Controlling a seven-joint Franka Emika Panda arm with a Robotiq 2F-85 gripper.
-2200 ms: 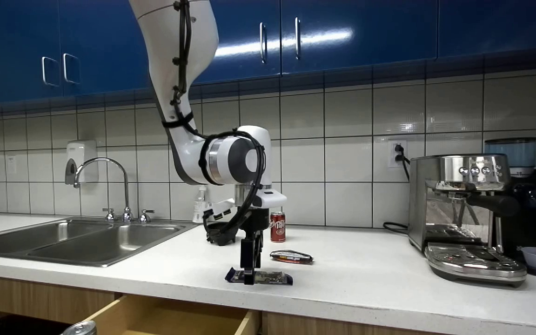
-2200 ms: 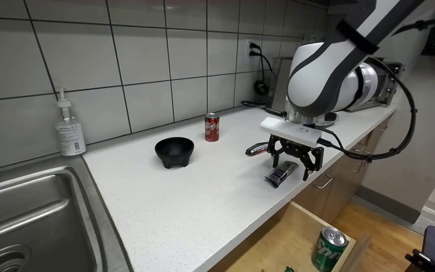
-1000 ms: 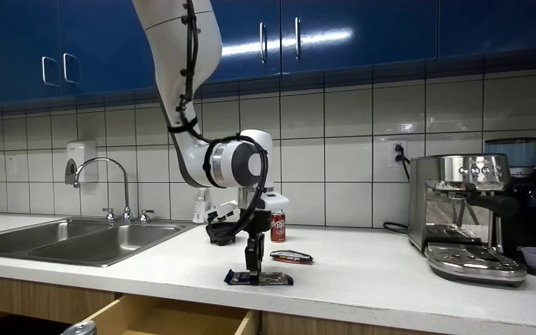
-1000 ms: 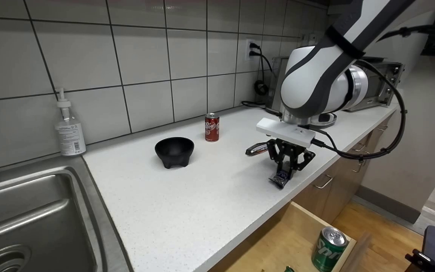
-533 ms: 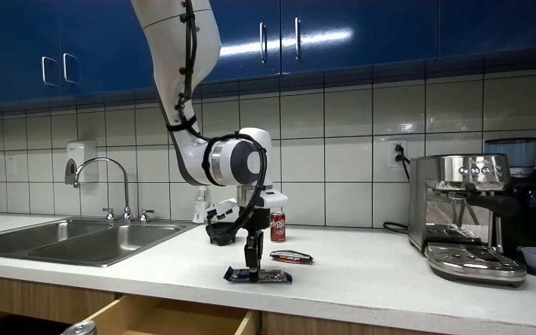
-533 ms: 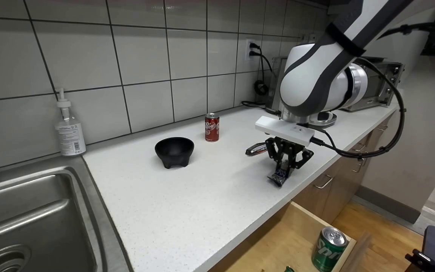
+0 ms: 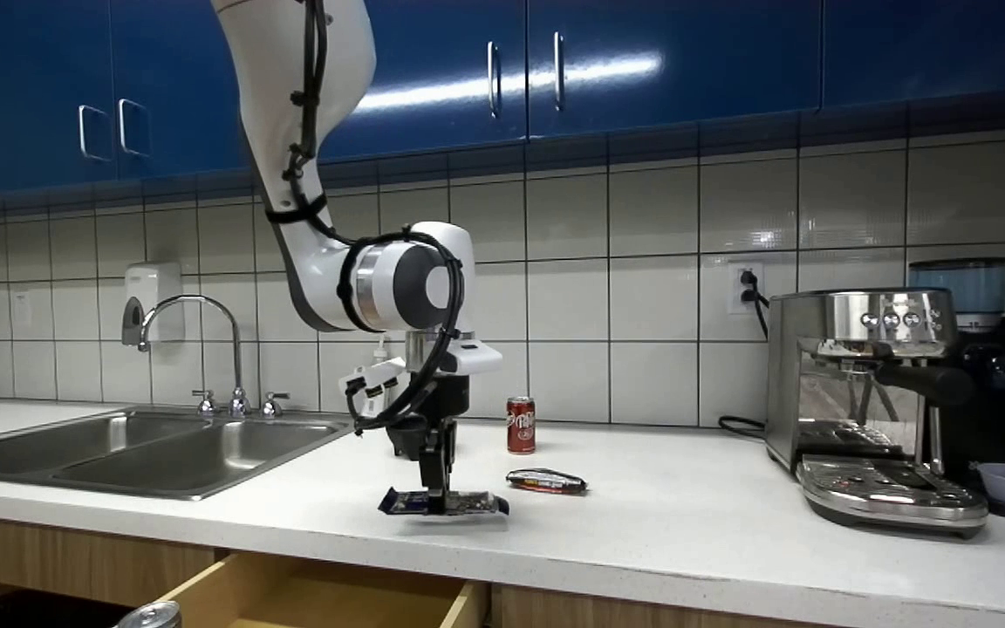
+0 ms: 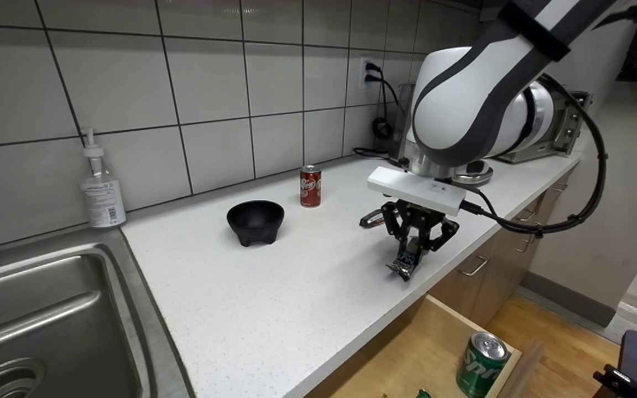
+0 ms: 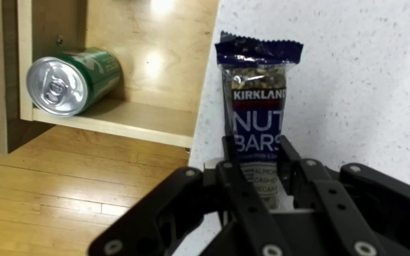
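Observation:
My gripper (image 9: 256, 142) is shut on a nut bar (image 9: 258, 85) in a dark blue and clear wrapper lettered "Kirkland Nut Bars". The fingers press on its long sides around the middle, and both ends stick out. In an exterior view the bar (image 7: 402, 502) lies level just above the white counter, a faint shadow beneath it. An exterior view also has the gripper (image 8: 410, 258) near the counter's front edge, the bar's crimped end (image 8: 402, 269) pointing down and forward. Behind it lies a second wrapped item (image 7: 546, 481), dark with red.
An open wooden drawer (image 8: 401, 348) juts out below the counter edge, with a green Sprite can (image 9: 101, 71) standing in its corner. Farther back are a black bowl (image 8: 255, 221), a red Dr Pepper can (image 8: 311, 186) and a soap bottle (image 8: 103, 193). A sink (image 7: 197, 495) and an espresso machine (image 7: 860, 410) flank the area.
The jaws, apart over the bar at first, have closed on it. Since half a second ago arm and bar have moved left in an exterior view, and the bar has come slightly off the counter.

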